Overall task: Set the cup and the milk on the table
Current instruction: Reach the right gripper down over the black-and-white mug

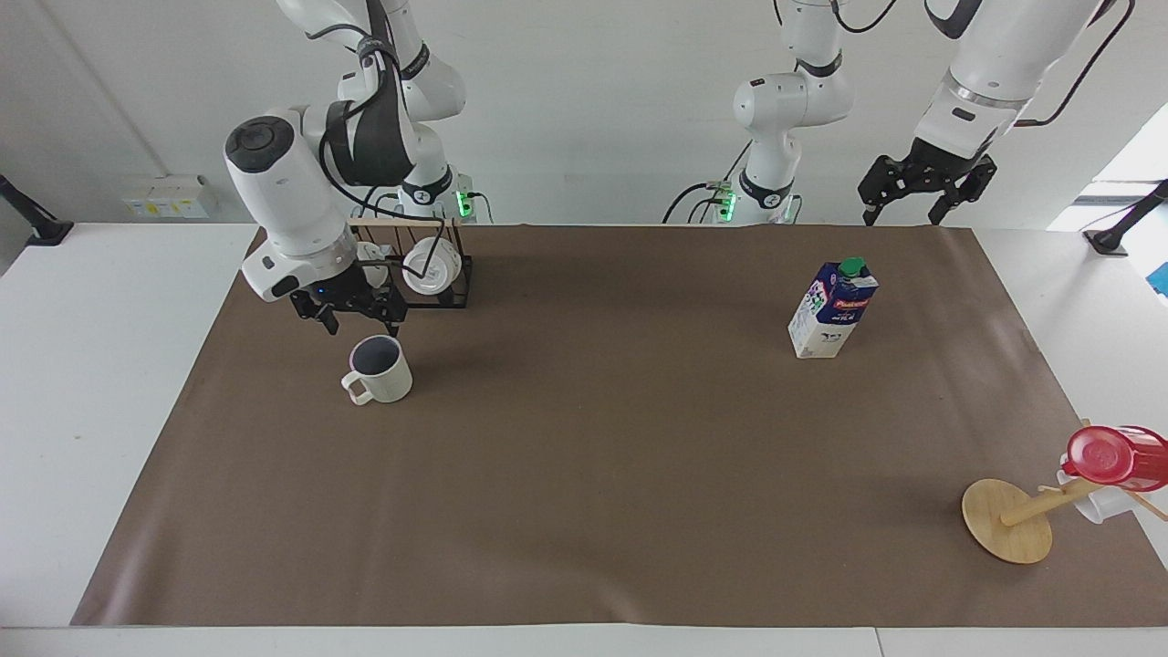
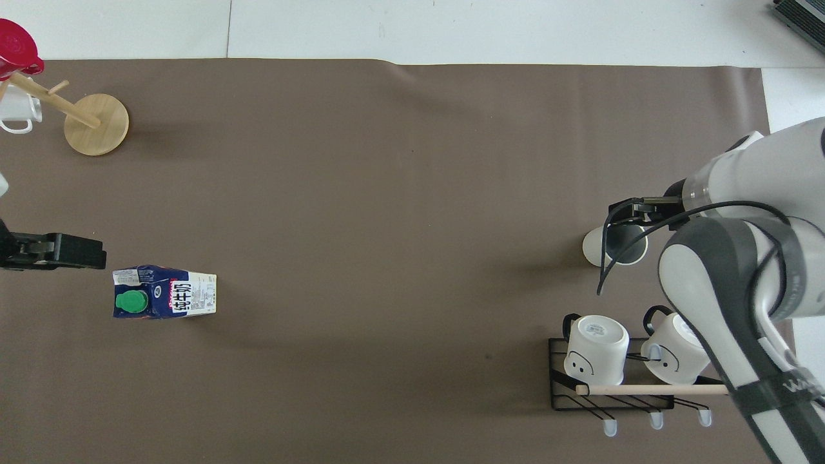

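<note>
While the right pincer [image 1: 354, 317] hung spread just above the cup [image 1: 380, 369], a misaligned descent risked tipping it; left pincer [image 1: 922, 187] waited spread above the bench [image 1: 584, 511].

The white table [image 1: 109, 365] carries a wide brown mat [image 1: 584, 474]. On the mat stand the cream mug [image 1: 380, 370], the upright milk carton [image 1: 830, 307], a black wire mug rack [image 1: 438, 292] and, toward the left arm's end, a wooden mug tree [image 1: 1008, 520], its round base flat on the mat.
</note>
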